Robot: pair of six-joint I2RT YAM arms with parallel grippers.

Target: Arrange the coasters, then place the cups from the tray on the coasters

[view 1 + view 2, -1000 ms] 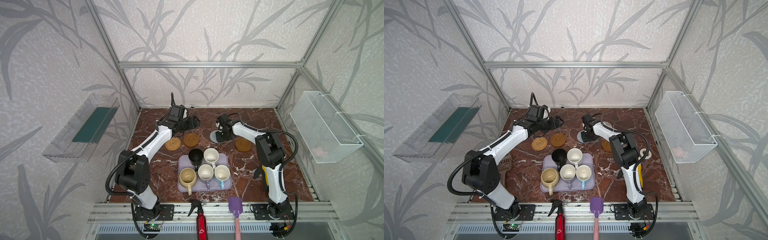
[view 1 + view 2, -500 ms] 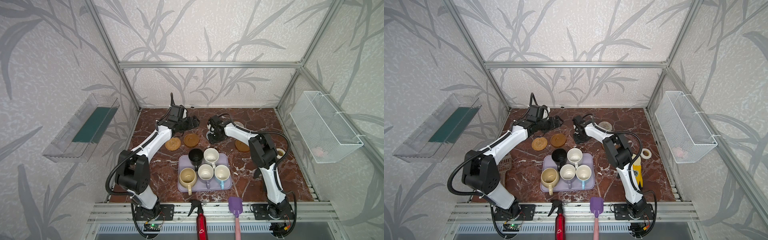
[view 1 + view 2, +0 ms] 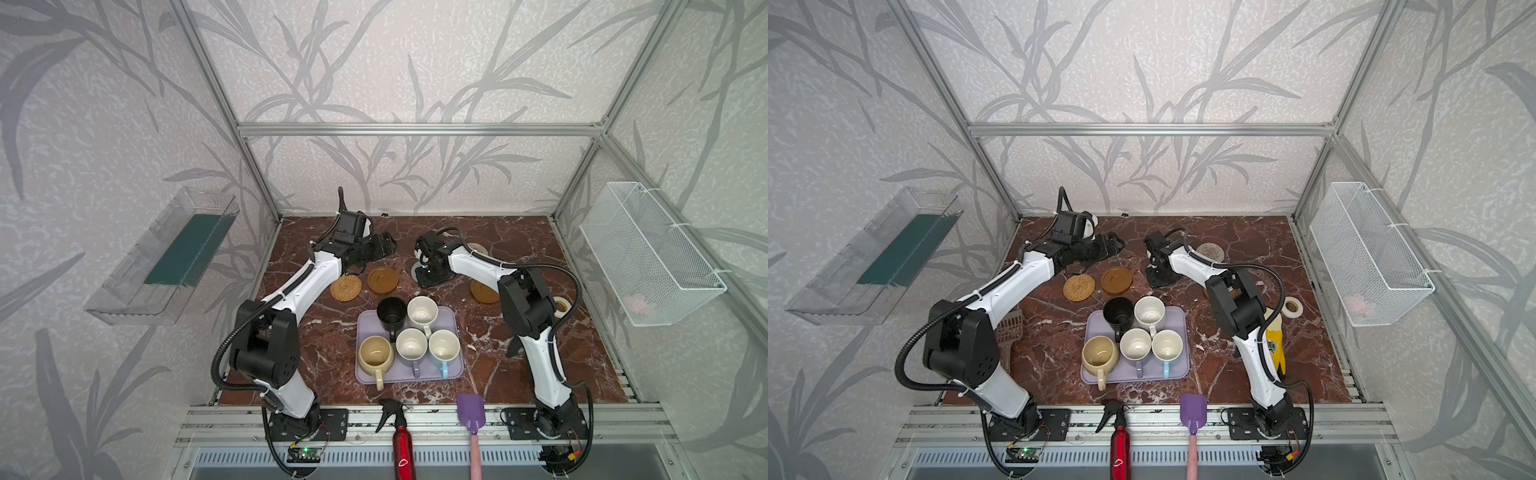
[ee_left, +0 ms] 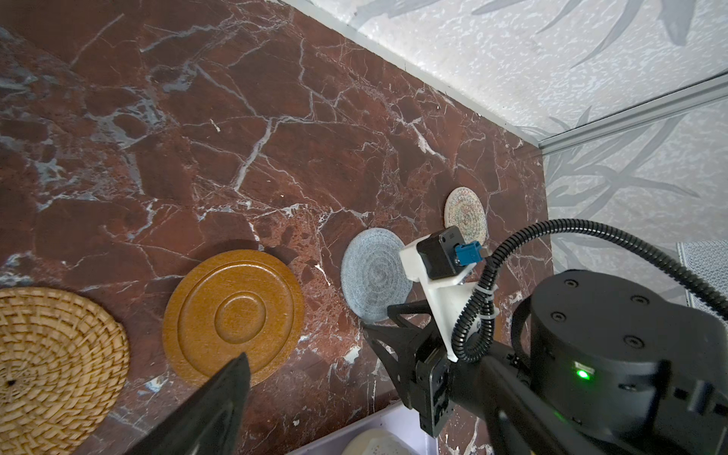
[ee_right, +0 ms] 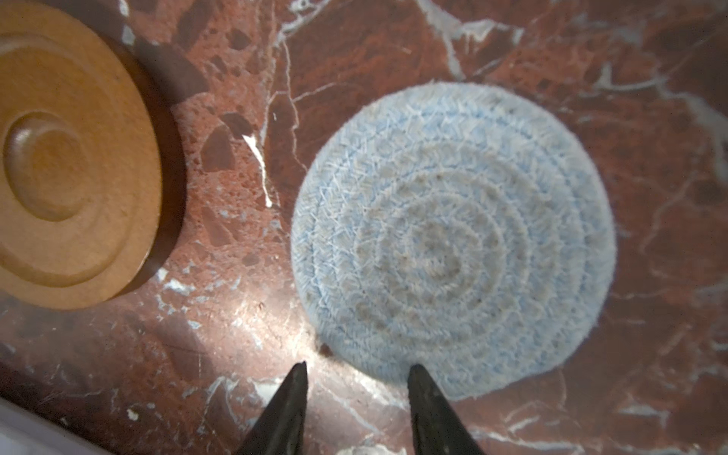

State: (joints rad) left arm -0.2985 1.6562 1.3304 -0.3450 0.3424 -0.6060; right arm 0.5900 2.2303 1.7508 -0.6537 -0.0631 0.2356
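The grey-blue woven coaster [image 5: 453,244] lies flat on the marble. My right gripper [image 5: 356,368] stands open over its near edge, one fingertip on the weave and the other on bare table. In both top views that gripper [image 3: 430,276] covers most of this coaster. To its left lie an amber coaster [image 3: 382,279] and the rattan coaster [image 3: 346,286]. A cream spiral coaster [image 3: 478,248] and a second amber one [image 3: 483,292] lie to the right. My left gripper [image 3: 384,245] hangs wide open and empty behind them. Several cups, among them black [image 3: 391,311] and cream-yellow [image 3: 375,351], stand in the lavender tray [image 3: 455,370].
A white tape roll [image 3: 1291,306] and a yellow object [image 3: 1275,345] lie by the right arm's base. A brown scoop [image 3: 1009,332] sits at the left. A red spray bottle [image 3: 402,432] and purple spatula [image 3: 471,411] rest on the front rail. A wire basket [image 3: 648,257] hangs on the right wall.
My right gripper has slid left with the grey-blue coaster under it, uncovering the cream spiral coaster behind the arm. The left arm has not moved.
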